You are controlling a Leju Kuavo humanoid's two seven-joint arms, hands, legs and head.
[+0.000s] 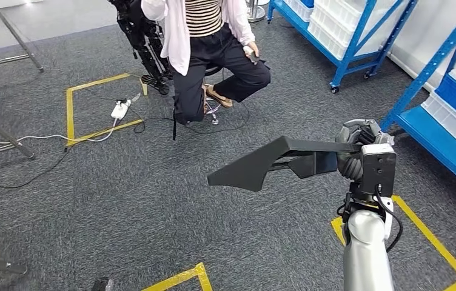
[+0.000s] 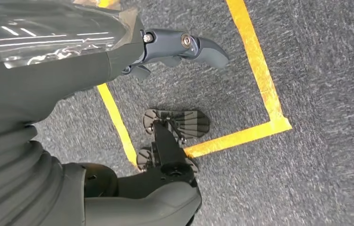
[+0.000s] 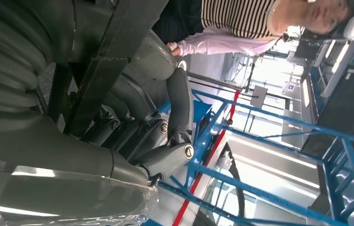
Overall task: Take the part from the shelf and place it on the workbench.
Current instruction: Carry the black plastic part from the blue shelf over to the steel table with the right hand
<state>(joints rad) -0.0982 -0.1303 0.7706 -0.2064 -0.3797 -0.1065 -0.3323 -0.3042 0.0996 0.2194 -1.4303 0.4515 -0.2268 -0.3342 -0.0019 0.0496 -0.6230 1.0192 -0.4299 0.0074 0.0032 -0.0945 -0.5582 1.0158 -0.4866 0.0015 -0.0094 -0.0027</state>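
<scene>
- The part (image 1: 274, 162), a long black bracket-like piece with a flared end, is held by the right hand (image 1: 359, 154) at one end only, so most of its length juts out sideways toward the robot's left, clear of the carpeted floor (image 1: 122, 200).
- In the right wrist view the fingers (image 3: 177, 101) are seen wrapped round the dark bar of the part (image 3: 114, 52); the grasp is closed on it.
- A slip or a twist in the grasp is judged the main risk, since the free end hangs far from the hand and would lever against the fingers.
- A seated person (image 1: 213, 48) is near the line of the protruding end; a wide swing could bring the part toward their legs.
- The blue shelf (image 1: 438, 121) stands just beside the right arm and could be clipped in turning.
- The left hand (image 2: 184, 47) hangs over the floor with fingers extended, holding nothing.
- No surface for placing is seen yet.
</scene>
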